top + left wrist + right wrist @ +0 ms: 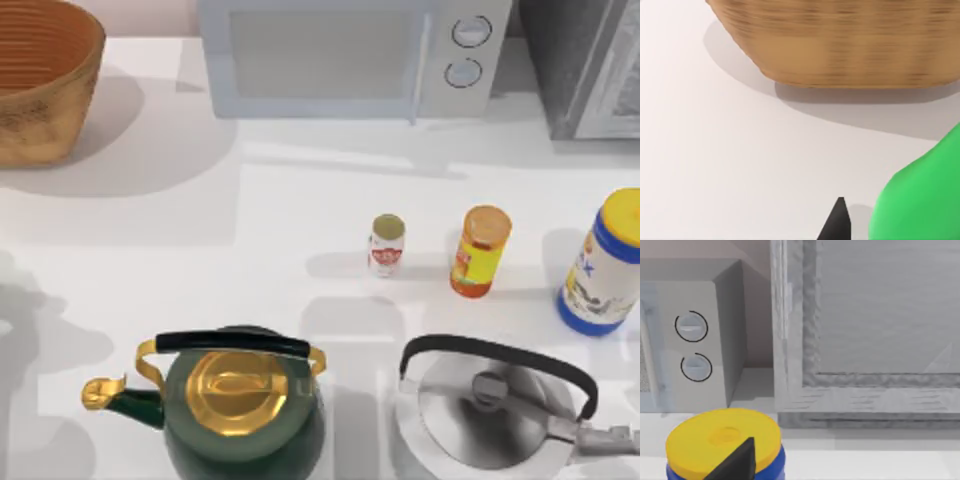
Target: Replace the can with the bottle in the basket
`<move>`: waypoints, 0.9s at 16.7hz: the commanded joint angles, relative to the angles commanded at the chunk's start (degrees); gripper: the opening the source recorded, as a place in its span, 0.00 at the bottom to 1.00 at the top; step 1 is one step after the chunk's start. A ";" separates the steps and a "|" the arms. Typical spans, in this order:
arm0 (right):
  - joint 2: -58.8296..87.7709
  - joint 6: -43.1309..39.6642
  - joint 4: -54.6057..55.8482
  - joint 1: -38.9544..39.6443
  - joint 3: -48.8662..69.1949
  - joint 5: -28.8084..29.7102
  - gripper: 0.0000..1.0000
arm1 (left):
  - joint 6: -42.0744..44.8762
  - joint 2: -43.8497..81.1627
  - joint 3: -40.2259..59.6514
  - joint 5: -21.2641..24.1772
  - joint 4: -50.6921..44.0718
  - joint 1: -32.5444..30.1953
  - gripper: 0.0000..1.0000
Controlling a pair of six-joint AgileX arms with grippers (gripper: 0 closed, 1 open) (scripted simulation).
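The can [386, 246] stands upright on the table [280, 200] mid-right, out of the basket [40, 75], which sits at the far left corner. The green bottle [480, 251] is in my left gripper. So the step in hand, I judge, is bringing the bottle to the basket: the left arm should carry it there, jaws kept closed on its body.

The right wrist view has a dark fingertip [737, 460] over the blue yellow-lidded jar, the microwave [695, 335] beyond; whether that gripper is spread or closed I cannot tell. The left wrist view shows one fingertip [837, 222] beside the green bottle, its spread likewise unreadable. The left holds the bottle; the right visibly holds nothing.
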 joint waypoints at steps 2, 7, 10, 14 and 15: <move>0.00 0.00 0.00 0.00 0.00 0.00 1.00 | 0.06 -0.03 -0.02 -0.03 -0.08 0.06 0.00; 0.00 0.00 0.00 0.00 0.00 0.00 1.00 | -0.13 -2.17 6.35 -3.49 -5.09 3.01 0.00; 0.00 0.00 0.00 0.00 0.00 0.00 1.00 | -0.04 -4.24 15.17 -6.82 -13.19 5.51 0.00; 0.00 0.00 0.00 0.00 0.00 0.00 1.00 | 0.51 -7.70 31.37 -10.54 -32.30 4.79 0.00; 0.00 0.00 0.00 0.00 0.00 0.00 1.00 | 0.57 -8.71 35.76 -11.19 -38.34 3.56 0.00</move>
